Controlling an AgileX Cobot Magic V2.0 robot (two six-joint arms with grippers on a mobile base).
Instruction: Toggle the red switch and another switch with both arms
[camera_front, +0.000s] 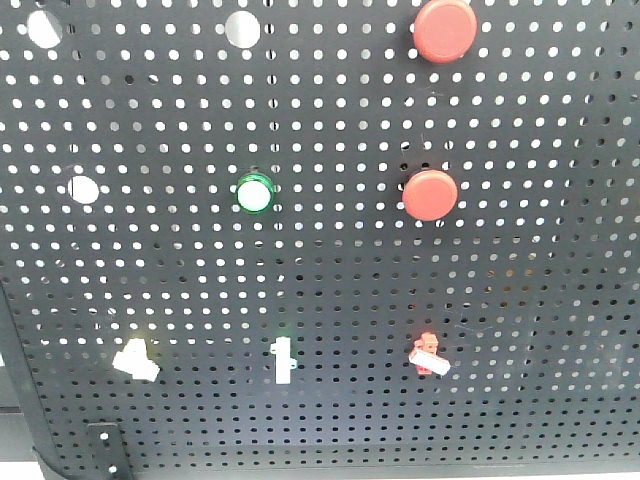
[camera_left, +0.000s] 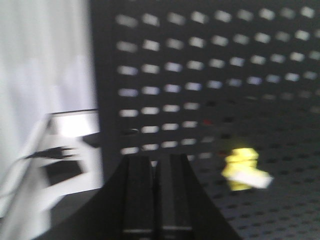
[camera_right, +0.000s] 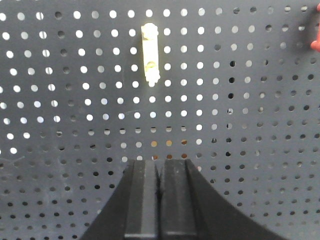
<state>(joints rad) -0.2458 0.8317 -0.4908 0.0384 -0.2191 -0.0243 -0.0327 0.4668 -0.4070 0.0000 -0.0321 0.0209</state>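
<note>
Front view: on the black pegboard (camera_front: 540, 300), the red switch (camera_front: 428, 355) sits at the right of the bottom row, the pale yellow switch (camera_front: 137, 358) at the left and a white toggle (camera_front: 284, 361) between them. Left wrist view, blurred: the left gripper (camera_left: 155, 162) is closed, fingers together; the pale yellow switch lies to the right of its tips, apart. Right wrist view: the right gripper (camera_right: 160, 164) is closed below the white toggle; the red switch shows only at the right edge, well apart.
</note>
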